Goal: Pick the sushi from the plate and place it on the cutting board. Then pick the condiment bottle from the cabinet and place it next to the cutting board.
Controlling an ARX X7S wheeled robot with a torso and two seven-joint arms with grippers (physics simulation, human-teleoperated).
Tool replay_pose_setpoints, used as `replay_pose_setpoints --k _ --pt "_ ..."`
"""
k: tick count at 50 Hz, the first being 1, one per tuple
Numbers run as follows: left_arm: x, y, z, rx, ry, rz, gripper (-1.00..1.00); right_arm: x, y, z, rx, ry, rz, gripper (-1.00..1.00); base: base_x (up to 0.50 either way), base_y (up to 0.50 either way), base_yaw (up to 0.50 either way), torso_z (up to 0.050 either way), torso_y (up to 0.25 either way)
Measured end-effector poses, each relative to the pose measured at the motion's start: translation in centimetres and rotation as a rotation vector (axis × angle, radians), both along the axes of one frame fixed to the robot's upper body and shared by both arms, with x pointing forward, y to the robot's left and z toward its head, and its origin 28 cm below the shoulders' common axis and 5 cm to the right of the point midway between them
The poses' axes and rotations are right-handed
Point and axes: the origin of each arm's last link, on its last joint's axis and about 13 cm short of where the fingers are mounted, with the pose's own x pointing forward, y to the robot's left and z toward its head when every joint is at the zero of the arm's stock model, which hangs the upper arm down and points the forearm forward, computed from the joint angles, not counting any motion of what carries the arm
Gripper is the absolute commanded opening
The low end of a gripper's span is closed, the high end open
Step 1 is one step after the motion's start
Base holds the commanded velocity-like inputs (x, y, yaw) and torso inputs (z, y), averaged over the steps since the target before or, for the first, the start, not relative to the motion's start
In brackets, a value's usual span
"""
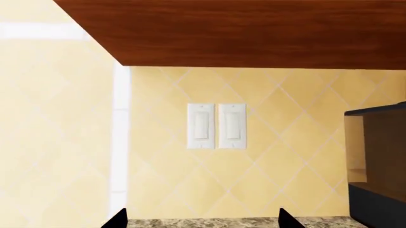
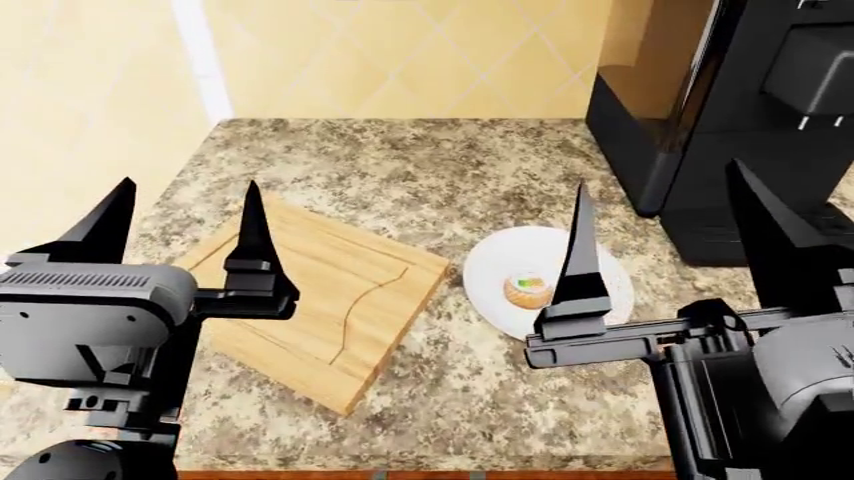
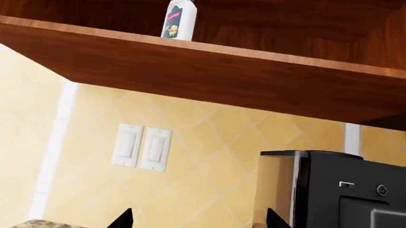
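Note:
The sushi (image 2: 529, 289) sits on the round white plate (image 2: 501, 262), right of the light wooden cutting board (image 2: 320, 300) on the granite counter. My left gripper (image 2: 184, 222) hovers open above the board's left end, nothing between its fingers. My right gripper (image 2: 663, 222) hovers open above the plate's right side, one finger partly covering the plate. In the right wrist view the white condiment bottle (image 3: 179, 20) stands on the wooden cabinet (image 3: 209, 66) shelf, high above my open right gripper (image 3: 199, 219). The left wrist view shows my open left gripper (image 1: 204, 219) facing the tiled wall.
A black coffee machine (image 2: 747, 110) stands at the counter's back right, close to the right arm. Two white wall switches (image 1: 216, 126) are on the yellow tiled backsplash. The counter's front edge (image 2: 400, 473) runs just below the board.

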Motion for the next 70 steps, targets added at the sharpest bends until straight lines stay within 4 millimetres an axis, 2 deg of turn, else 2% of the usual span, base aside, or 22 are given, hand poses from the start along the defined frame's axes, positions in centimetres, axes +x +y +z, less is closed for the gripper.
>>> replay_pose_setpoints --k 5,20,29,38,51,70 --pt "0.0 0.0 0.0 -0.001 0.001 0.0 1.0 0.1 -0.2 1.9 -0.013 0.061 -0.002 1.0 0.0 0.0 0.0 0.0 0.0" --pt "-0.1 0.2 0.3 -0.008 -0.005 0.008 1.0 1.6 -1.6 10.1 -0.099 0.324 -0.033 1.0 0.0 0.0 0.0 0.0 0.0" --pt "-0.2 0.3 0.4 -0.014 -0.01 0.008 1.0 3.0 -2.2 12.8 -0.091 0.557 0.039 1.0 0.0 0.0 0.0 0.0 0.0" --pt "-0.2 0.3 0.5 -0.02 -0.011 0.004 1.0 4.7 -2.5 13.7 -0.046 0.752 0.111 1.0 0.0 0.0 0.0 0.0 0.0" --pt "-0.3 0.4 0.5 -0.029 -0.009 -0.001 1.0 7.6 -2.4 13.7 -0.036 0.991 0.179 1.0 0.0 0.0 0.0 0.0 0.0" --pt "1.2 0.9 0.2 -0.053 0.022 -0.012 1.0 14.7 -2.6 13.4 -0.044 1.219 0.147 1.0 0.0 0.0 0.0 0.0 0.0"
